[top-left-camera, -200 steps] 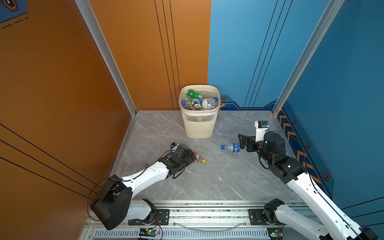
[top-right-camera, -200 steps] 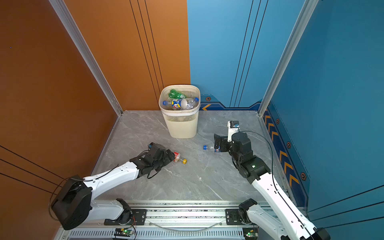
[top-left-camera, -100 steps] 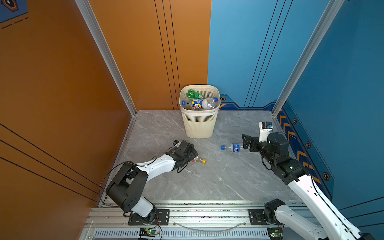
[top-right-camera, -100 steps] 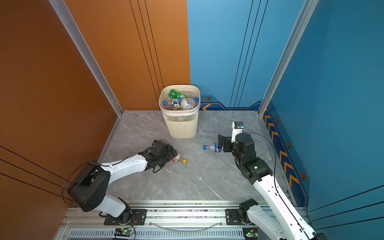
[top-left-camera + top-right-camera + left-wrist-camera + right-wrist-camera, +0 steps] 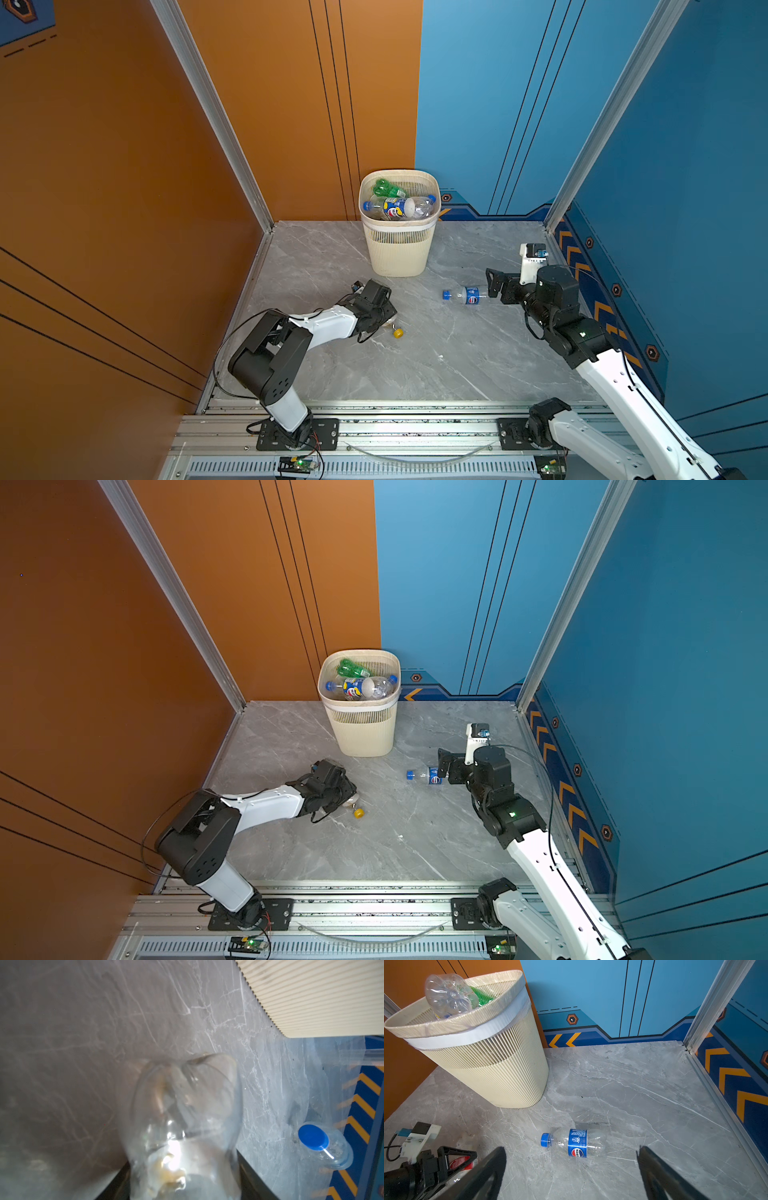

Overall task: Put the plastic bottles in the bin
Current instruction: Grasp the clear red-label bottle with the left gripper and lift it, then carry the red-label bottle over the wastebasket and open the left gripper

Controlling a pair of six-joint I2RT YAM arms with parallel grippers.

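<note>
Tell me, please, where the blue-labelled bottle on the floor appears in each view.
Top view: blue-labelled bottle right of centre, before the right arm's open jaws.
Top view: bottle likewise.
Left wrist: bottle cap-first, beyond the clear bottle between the jaws.
Right wrist: bottle ahead of the open jaws.
Shared landmark: the cream bin.

Blurred clear bottle (image 5: 185, 1122), base outward, flanked at five and seven o'clock by dark fingers (image 5: 251, 1180) touching its sides; behind, grey marble floor (image 5: 83, 1043); at one o'clock, slatted cream bin (image 5: 322, 997); at four o'clock, blue-capped bottle (image 5: 324, 1145) lying beside chevron-striped blue wall (image 5: 365, 1105).
</note>
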